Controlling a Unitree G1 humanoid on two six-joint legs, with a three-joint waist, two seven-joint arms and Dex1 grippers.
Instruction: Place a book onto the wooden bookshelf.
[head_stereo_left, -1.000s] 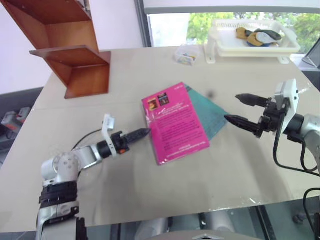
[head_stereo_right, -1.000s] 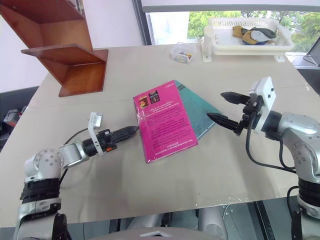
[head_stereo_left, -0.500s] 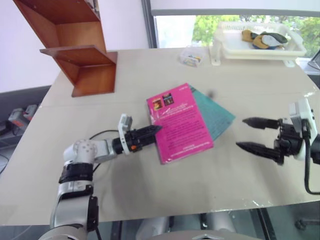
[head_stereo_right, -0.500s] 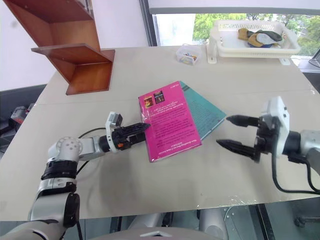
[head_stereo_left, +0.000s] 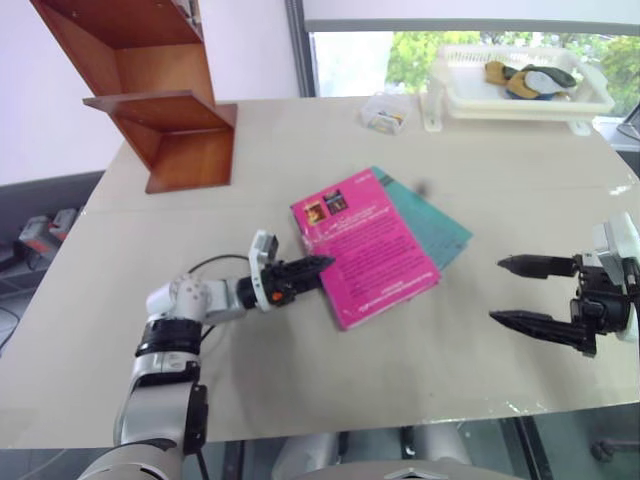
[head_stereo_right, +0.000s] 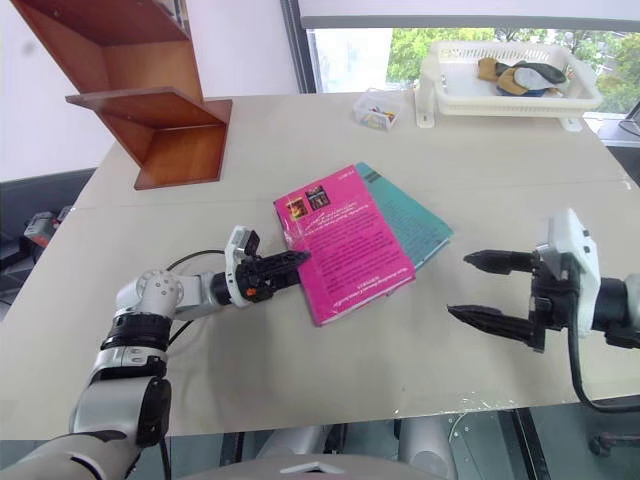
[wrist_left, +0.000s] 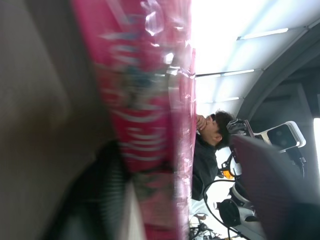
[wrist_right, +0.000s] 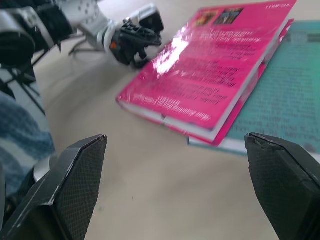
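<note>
The pink book (head_stereo_left: 368, 248) lies flat mid-table, partly over a teal book (head_stereo_left: 440, 228). My left gripper (head_stereo_left: 322, 266) lies level at the pink book's left edge. In the left wrist view that edge (wrist_left: 150, 100) stands between the fingers: one dark finger sits on the table side, and the other finger (wrist_left: 270, 190) hangs apart from the cover with a gap showing. My right gripper (head_stereo_left: 497, 290) hovers wide open and holds nothing, well right of both books. The wooden bookshelf (head_stereo_left: 165, 110) stands at the table's far left corner.
A white tray (head_stereo_left: 440, 95) holding several items sits at the far right by the window, with a small clear container (head_stereo_left: 383, 113) beside it. A person (wrist_left: 207, 150) shows beyond the book in the left wrist view. The table's front edge (head_stereo_left: 330, 430) is close below the arms.
My left gripper slid right onto the pink book's edge and its fingers narrowed. The book shifted right and turned a little. My right gripper drew back to the right, away from the books.
</note>
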